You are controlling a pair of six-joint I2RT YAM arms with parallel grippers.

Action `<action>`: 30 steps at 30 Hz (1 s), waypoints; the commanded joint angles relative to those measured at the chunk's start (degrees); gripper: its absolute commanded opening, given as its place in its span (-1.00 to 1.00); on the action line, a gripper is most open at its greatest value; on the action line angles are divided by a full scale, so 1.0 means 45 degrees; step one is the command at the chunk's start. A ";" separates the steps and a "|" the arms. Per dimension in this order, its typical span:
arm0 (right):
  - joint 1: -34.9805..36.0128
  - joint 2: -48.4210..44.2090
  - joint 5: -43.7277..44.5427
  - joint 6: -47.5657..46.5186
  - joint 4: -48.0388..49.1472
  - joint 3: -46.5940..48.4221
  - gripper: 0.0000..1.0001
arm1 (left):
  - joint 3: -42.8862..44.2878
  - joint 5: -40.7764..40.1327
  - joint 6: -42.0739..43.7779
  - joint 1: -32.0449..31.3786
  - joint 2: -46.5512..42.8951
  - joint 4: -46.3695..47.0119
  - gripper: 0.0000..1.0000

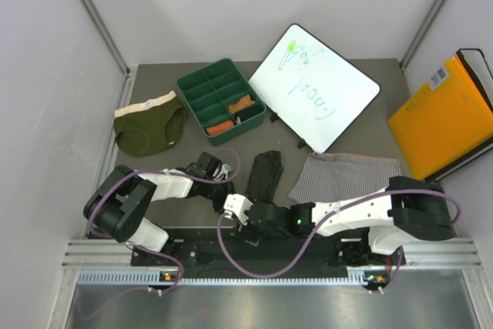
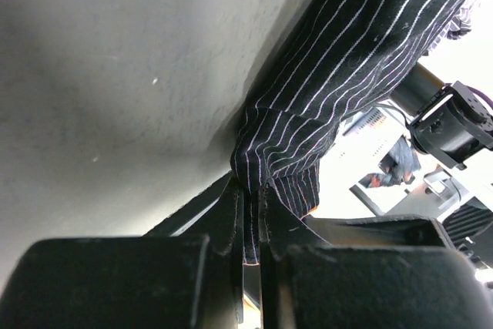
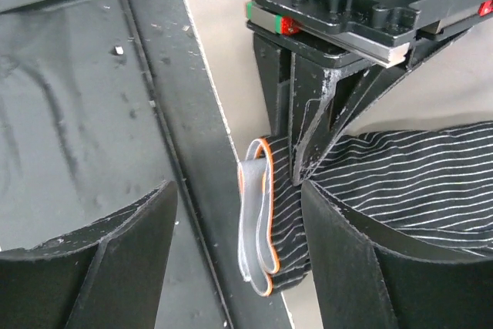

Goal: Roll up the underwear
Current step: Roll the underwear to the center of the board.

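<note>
Overhead, a grey table (image 1: 383, 125) is seen with a white board (image 1: 316, 98) tilted at its far middle and an orange folder (image 1: 443, 121) at its right edge. Left of the board a green divided tray (image 1: 202, 90) is set, with small orange and dark cloth pieces in its near compartments. An olive green underwear (image 1: 150, 130) with a cream waistband is spread flat at the left, well apart from the arms. A grey-white striped underwear (image 1: 347, 175) is laid flat on the right, just beyond the right arm. Between these two, the black underwear (image 1: 266, 175) is stretched towards the near edge of the table; its fine white stripes are shown by both wrist views.

The left gripper (image 2: 250, 198) is closed tight, and a fold of the black underwear is pinched between its fingers at the waistband end. That end is held at the near edge of the table, beside the dark rail.

The right gripper (image 3: 237, 198) is held wide, nothing being gripped; the grey, orange-edged waistband (image 3: 258, 229) is seen between its two fingers, just below the left gripper's tips. Whether the fingers touch the cloth cannot be told.
</note>
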 commanded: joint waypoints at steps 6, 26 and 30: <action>0.0261 0.1276 0.2050 0.0236 -0.1090 0.1158 0.27 | 0.0371 0.0864 0.0211 0.0292 0.0157 -0.0239 -1.00; -0.1160 0.1278 -0.1687 0.0255 -0.1792 0.1548 -1.00 | -0.0526 -0.0033 -0.0043 0.1033 -0.2457 0.0540 0.08; -0.2353 0.1062 -0.3861 0.0255 -0.2105 0.1821 -1.00 | -0.1229 -0.1594 -0.0160 0.1152 -0.3923 0.0930 0.24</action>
